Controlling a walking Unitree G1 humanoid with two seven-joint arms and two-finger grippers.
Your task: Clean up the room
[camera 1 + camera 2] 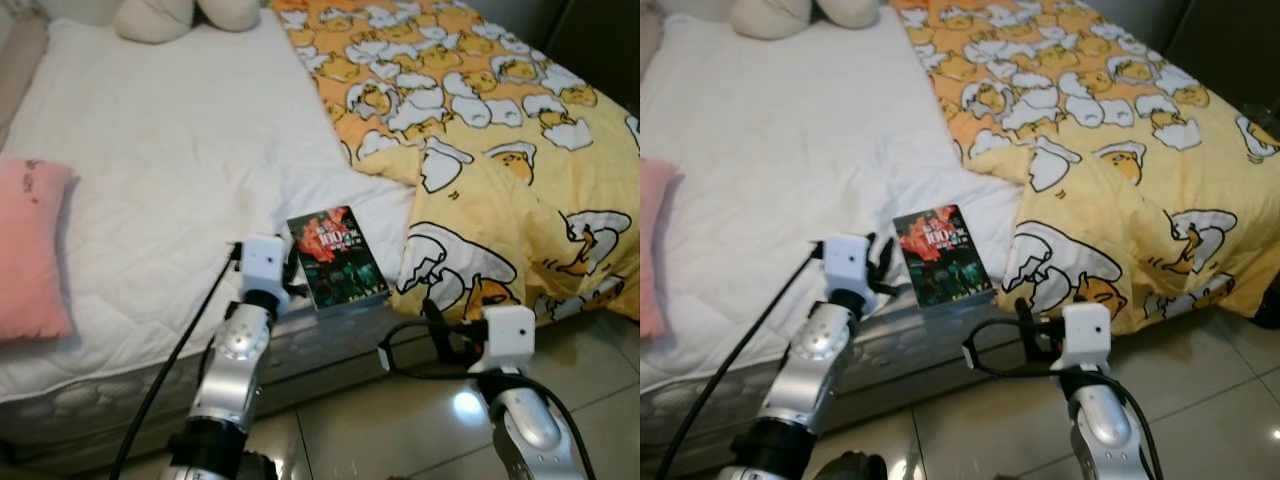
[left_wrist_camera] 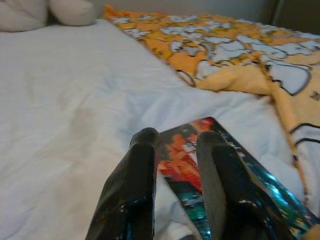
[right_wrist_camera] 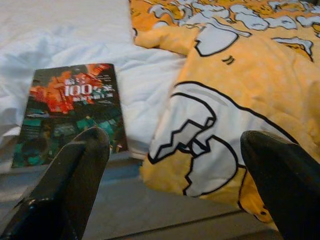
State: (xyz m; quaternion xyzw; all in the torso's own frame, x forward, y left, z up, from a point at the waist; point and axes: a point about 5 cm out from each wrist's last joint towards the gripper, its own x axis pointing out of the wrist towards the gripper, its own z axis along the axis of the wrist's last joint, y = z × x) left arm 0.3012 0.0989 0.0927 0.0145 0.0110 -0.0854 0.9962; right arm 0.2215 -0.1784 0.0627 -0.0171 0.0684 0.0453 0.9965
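Bedside — left claw (image 2: 177, 150) at book (image 1: 336, 257), seemingly touching; right claw (image 3: 175, 165) spread.

The pink pillow (image 1: 30, 250) is cut off by the left edge, and the plush (image 1: 185, 15) by the top edge, so its form cannot be told. The duvet (image 1: 500, 150) is cut by the right edge. The far left corner of the book (image 2: 220, 170) is hidden behind the left gripper's (image 2: 176, 145) fingers (image 2: 142, 175) in the left wrist view, and its small print cannot be read. The lower arms are cut off by the bottom edge. The fingers of the right gripper (image 3: 175, 165) are blurred and cropped in its wrist view.
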